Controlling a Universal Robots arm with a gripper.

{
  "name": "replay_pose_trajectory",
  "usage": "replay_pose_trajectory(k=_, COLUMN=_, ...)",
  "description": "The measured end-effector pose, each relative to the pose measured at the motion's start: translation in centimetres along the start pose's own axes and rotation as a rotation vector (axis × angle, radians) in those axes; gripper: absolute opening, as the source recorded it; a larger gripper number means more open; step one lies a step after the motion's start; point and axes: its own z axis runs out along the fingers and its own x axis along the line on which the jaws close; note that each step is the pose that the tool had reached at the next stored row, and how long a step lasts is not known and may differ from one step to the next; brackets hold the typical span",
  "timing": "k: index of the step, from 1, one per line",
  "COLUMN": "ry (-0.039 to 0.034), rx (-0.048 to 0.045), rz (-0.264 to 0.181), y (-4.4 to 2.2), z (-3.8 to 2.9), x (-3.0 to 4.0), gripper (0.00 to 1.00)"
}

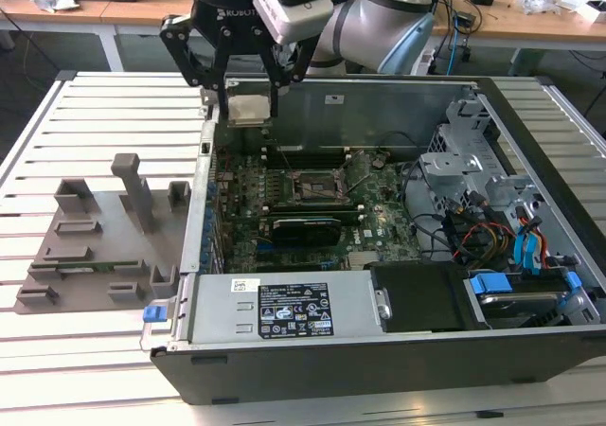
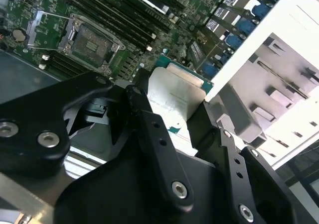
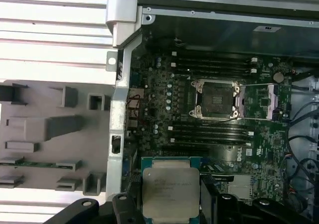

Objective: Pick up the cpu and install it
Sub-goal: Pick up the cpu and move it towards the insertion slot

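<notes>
Table (image 1: 95, 114) of pale slats across the whole exterior view; open computer case (image 1: 379, 374) lying on it, centre to right of frame; grey moulded fixture (image 1: 95, 237) at left of frame, apart from the case; green motherboard (image 1: 246, 189) on the case floor, black card (image 1: 305, 227) low on it; gripper (image 1: 251, 114) at upper centre-left of the exterior view, over the case's far left corner, fingers (image 1: 227, 99) clamped on two opposite edges of the cpu (image 1: 248, 104); chip held flat, above the board, touching nothing but the fingers; in the first wrist view, cpu (image 3: 171, 191) silver face to camera, green rim showing; socket (image 1: 312, 186) near the board's centre, well apart from the cpu; retaining frame (image 2: 42, 30) in the second wrist view apparently swung open beside it.

Judged hazards from here: bent socket contacts from a tilted or offset descent; wrong rotation, notches missing the keys, then forced seating; slip or twist of the chip in a thin edge-only grip, worse under any jolt; clipped case wall or memory slots (image 3: 209, 132) on the traverse, given a start so close to the wall; early release, chip dropped onto the board.
</notes>
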Motion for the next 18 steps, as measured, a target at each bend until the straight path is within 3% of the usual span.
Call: replay_pose_trajectory(k=18, ry=0.0013, rx=0.0000, rz=0.000, y=-0.18, z=0.56, x=-4.36, gripper=0.55)
